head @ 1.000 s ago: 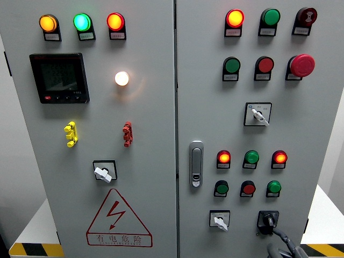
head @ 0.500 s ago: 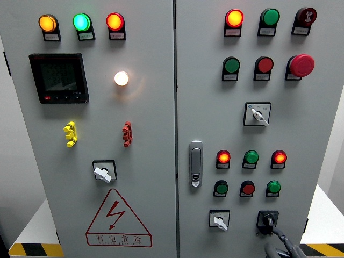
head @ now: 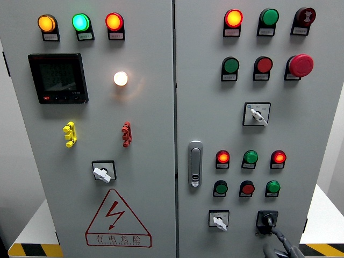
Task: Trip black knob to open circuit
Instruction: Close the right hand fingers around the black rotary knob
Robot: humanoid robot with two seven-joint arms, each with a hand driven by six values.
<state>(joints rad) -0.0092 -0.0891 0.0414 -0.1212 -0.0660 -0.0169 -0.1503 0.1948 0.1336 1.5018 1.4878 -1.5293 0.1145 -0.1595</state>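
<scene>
The black knob (head: 267, 220) sits in its square black plate at the lower right of the right cabinet door, its handle pointing about straight up. My right hand (head: 277, 245) comes in at the bottom edge just below and right of the knob. Only its upper part shows, and a dark part of it reaches up to the knob's lower right side. The rest of the hand is cut off by the picture's edge. My left hand is out of view.
A white selector switch (head: 219, 220) sits left of the knob, with red and green lamps and buttons (head: 247, 188) above. A door latch (head: 195, 164) is by the door seam. The left door holds a meter (head: 58, 78), a switch (head: 102, 173) and a warning triangle (head: 117, 219).
The right hand stays at the knob with almost no movement. The whole view has drifted very slightly.
</scene>
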